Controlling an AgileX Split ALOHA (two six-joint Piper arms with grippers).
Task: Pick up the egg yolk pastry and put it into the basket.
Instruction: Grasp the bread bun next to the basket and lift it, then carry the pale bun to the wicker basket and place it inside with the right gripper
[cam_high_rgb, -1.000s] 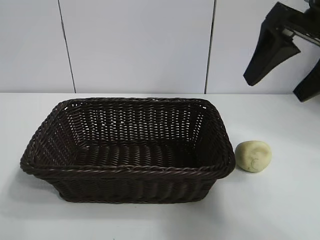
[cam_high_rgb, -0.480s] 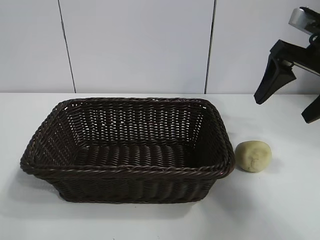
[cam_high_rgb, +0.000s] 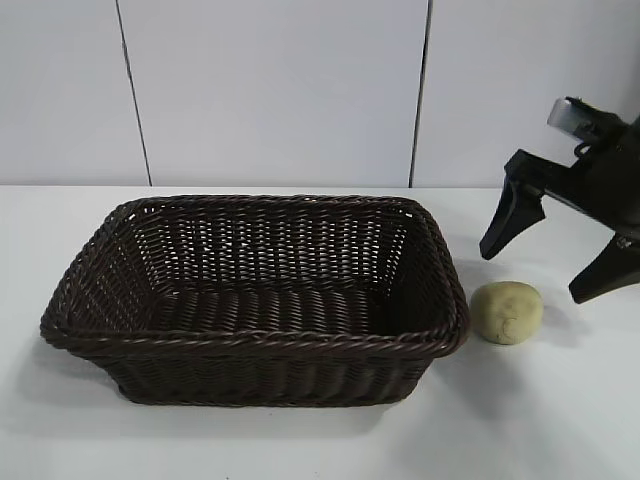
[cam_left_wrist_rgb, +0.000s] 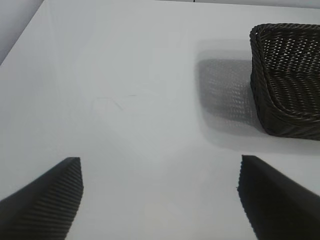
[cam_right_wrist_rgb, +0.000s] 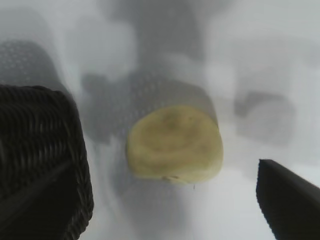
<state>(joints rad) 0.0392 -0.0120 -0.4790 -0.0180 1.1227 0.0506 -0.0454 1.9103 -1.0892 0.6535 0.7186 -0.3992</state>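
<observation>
The egg yolk pastry (cam_high_rgb: 507, 313), a pale yellow lump, lies on the white table just right of the basket (cam_high_rgb: 255, 345), a dark brown wicker one with nothing in it. My right gripper (cam_high_rgb: 530, 277) hangs open just above and behind the pastry, one finger on each side, touching nothing. In the right wrist view the pastry (cam_right_wrist_rgb: 175, 145) lies ahead of the open right gripper (cam_right_wrist_rgb: 161, 195), beside the basket wall (cam_right_wrist_rgb: 40, 165). My left gripper (cam_left_wrist_rgb: 160, 165) is open over bare table, with a corner of the basket (cam_left_wrist_rgb: 290, 85) farther off; the exterior view does not show it.
White table (cam_high_rgb: 560, 420) with a pale panelled wall (cam_high_rgb: 280, 90) behind it. The basket's right rim stands close to the pastry. Bare surface lies in front of and to the right of the pastry.
My right gripper has come down from the upper right corner toward the pastry, staying open. Pastry and basket have not moved.
</observation>
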